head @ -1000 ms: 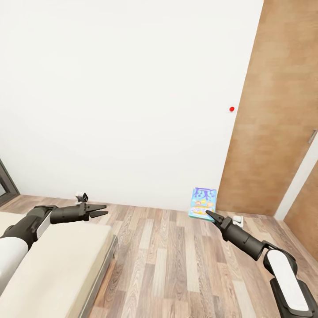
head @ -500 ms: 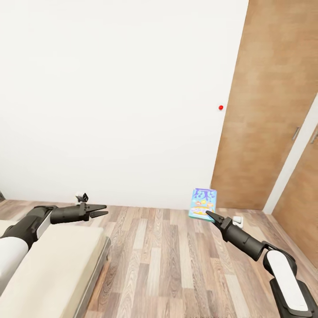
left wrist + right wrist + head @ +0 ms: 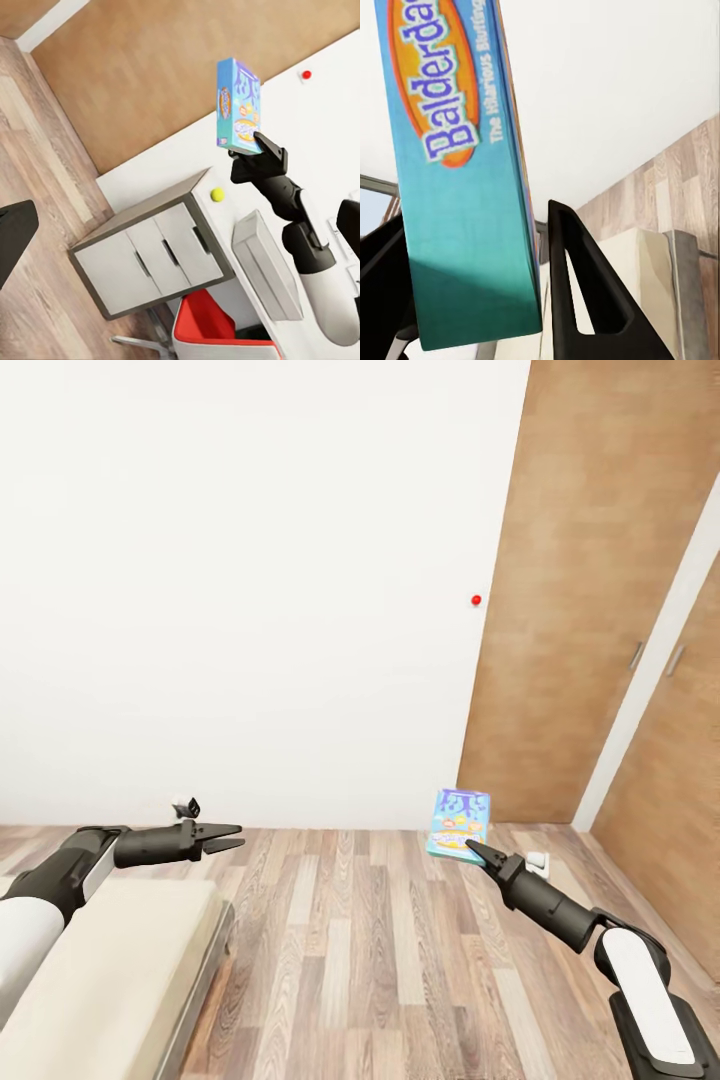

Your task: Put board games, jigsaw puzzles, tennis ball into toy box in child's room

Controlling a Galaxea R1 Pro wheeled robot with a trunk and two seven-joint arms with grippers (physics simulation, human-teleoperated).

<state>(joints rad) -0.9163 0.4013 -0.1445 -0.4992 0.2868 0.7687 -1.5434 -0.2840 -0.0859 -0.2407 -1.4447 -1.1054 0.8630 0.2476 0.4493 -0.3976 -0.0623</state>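
The right gripper (image 3: 470, 846) is clamped on the lower edge of a blue board game (image 3: 458, 823) (its side reads "Balderda…"), holding it upright in the air above the wood-plank floor (image 3: 380, 960), in front of the white wall (image 3: 250, 590). The left gripper (image 3: 236, 835) hangs with fingers apart, holding nothing, above the far end of the bed (image 3: 110, 960). In the left wrist view a tennis ball (image 3: 217, 195) sits on the table (image 3: 196, 186).
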